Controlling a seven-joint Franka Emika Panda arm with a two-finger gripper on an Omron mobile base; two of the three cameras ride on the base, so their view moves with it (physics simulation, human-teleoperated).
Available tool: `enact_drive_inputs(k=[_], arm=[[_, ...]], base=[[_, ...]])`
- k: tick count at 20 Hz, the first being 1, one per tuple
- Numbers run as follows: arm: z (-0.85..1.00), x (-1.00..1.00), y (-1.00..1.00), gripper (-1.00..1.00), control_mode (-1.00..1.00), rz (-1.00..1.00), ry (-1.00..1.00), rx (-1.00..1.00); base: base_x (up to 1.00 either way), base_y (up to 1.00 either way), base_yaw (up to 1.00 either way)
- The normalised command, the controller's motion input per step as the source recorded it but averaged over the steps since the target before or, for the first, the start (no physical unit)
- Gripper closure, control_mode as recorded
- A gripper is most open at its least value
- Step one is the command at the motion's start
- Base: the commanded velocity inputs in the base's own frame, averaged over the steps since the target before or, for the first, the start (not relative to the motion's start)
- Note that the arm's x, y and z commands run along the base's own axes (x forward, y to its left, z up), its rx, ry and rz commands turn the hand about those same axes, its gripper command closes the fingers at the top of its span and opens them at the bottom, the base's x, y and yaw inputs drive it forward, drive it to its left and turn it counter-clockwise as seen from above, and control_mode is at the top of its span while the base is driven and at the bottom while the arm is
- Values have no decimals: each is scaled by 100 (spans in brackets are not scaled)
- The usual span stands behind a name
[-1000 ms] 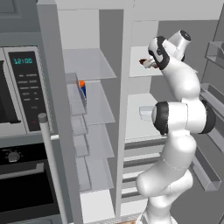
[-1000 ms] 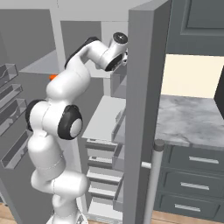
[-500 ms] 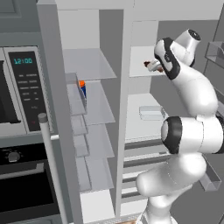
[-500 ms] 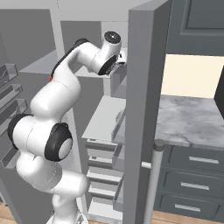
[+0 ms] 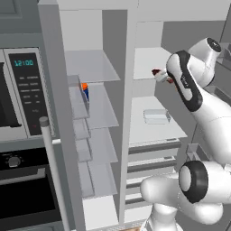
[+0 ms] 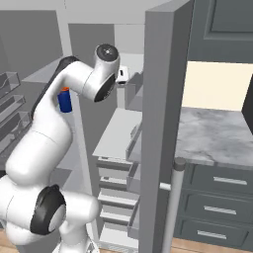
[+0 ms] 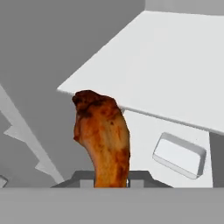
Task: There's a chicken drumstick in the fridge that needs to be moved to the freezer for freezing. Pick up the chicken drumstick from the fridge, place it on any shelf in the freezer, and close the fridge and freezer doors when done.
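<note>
My gripper [image 5: 160, 76] is shut on the chicken drumstick [image 5: 156, 72], holding it in the air at the front of the fridge [image 5: 149, 61], level with its upper white shelf. In the hand view the orange-brown drumstick [image 7: 103, 135] stands up from between the fingertips, in front of that shelf's edge [image 7: 144, 78]. To the left is the freezer [image 5: 97, 117], open, with several glass shelves; its top shelf [image 5: 90, 65] is bare. From the right, the hand [image 6: 122, 75] is seen just inside the fridge opening.
A blue can [image 5: 85, 91] with an orange top stands at the freezer's left side. A white box [image 5: 156, 116] lies on the lower fridge shelf. The open fridge door [image 6: 163, 128] stands right of the arm, a microwave [image 5: 22, 90] left of the freezer.
The hand has drawn back slightly toward the fridge front with the drumstick in its jaws, and the arm's elbow has swung out to the right.
</note>
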Motion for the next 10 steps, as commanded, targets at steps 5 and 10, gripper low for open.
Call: enact_drive_inputs(k=[5,10], arm=[[33,-94,23,100,-100,-6,0,20],[38,-56,64,100,-100,0,0,13]], base=[[0,0,0],[0,0,0]])
